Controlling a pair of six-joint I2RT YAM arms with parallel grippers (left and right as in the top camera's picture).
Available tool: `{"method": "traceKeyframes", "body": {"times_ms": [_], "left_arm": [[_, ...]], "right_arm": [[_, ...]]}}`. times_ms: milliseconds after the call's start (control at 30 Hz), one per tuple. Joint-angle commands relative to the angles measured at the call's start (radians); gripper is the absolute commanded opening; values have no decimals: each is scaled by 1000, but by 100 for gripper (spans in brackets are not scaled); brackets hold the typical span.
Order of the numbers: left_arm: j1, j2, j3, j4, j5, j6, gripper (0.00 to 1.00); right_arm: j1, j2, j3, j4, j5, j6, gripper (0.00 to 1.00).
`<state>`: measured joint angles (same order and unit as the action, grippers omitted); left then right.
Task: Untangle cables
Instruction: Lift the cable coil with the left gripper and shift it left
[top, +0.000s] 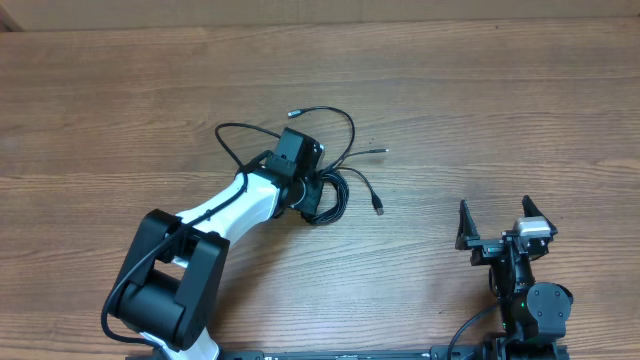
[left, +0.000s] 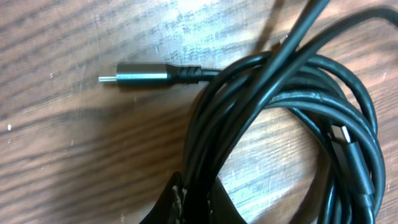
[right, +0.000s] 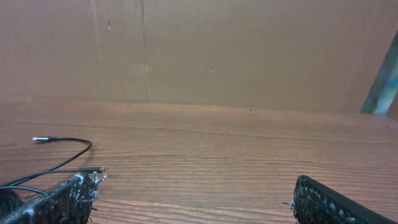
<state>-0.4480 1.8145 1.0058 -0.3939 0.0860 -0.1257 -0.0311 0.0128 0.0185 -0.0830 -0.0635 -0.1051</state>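
Beneath the left wrist, left tool (left: 186, 208) pinches cables (left: 211, 143).

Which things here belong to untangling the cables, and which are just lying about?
Job: cables; left gripper, shut on them; right gripper, open, off to the side.
Not the job: table; cardboard wall behind it.
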Motion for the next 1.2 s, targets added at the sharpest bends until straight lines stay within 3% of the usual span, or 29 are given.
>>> {"method": "traceKeyframes", "body": {"times_ms": [0, 200, 233, 300, 333, 367, 433, 467, 533, 600, 700, 733, 833, 933, 1067, 1167], "left_arm": [[19, -9, 71, -75, 14, 92, 4], [22, -55, 212, -273, -53, 367, 4], [22, -55, 226, -286, -73, 402, 9], [22, -55, 241, -289, -126, 437, 30], [22, -55, 242, -283, -158, 439, 33], [22, -55, 242, -280, -188, 435, 43], [23, -55, 241, -283, -201, 389, 89], [22, -55, 241, -285, -199, 348, 99], [22, -55, 241, -300, -193, 183, 99], [22, -55, 241, -350, -166, -71, 99], [22, -55, 241, -423, -8, -377, 100], [22, -55, 241, -430, 64, -436, 100], [21, -55, 240, -445, 188, -450, 100], [21, -53, 239, -444, 102, -578, 98], [21, -53, 225, -451, -63, -937, 97], [21, -53, 201, -451, -61, -1165, 92]], "right_arm": [[-3, -8, -10, 3, 2, -5, 100], [-3, -8, -10, 3, 2, -5, 100], [-3, -8, -10, 3, 2, -5, 100], [-3, -8, -10, 3, 2, -5, 100], [-3, -8, -10, 3, 2, -5, 100], [-3, -8, -10, 3, 2, -5, 100], [-3, -8, -10, 3, 2, -5, 100], [-3, -8, -10, 3, 2, -5, 100], [-3, -8, -10, 3, 2, -5, 100], [-3, -8, -10, 3, 2, -5, 100], [-3, -8, -10, 3, 2, -5, 100], [-3, -8, -10, 3, 2, -5, 100], [-3, -8, -10, 3, 2, -5, 100], [-3, -8, -10, 3, 2, -5, 100], [-3, -8, -10, 3, 2, -5, 100], [-3, -8, -10, 3, 2, -5, 100]]}}
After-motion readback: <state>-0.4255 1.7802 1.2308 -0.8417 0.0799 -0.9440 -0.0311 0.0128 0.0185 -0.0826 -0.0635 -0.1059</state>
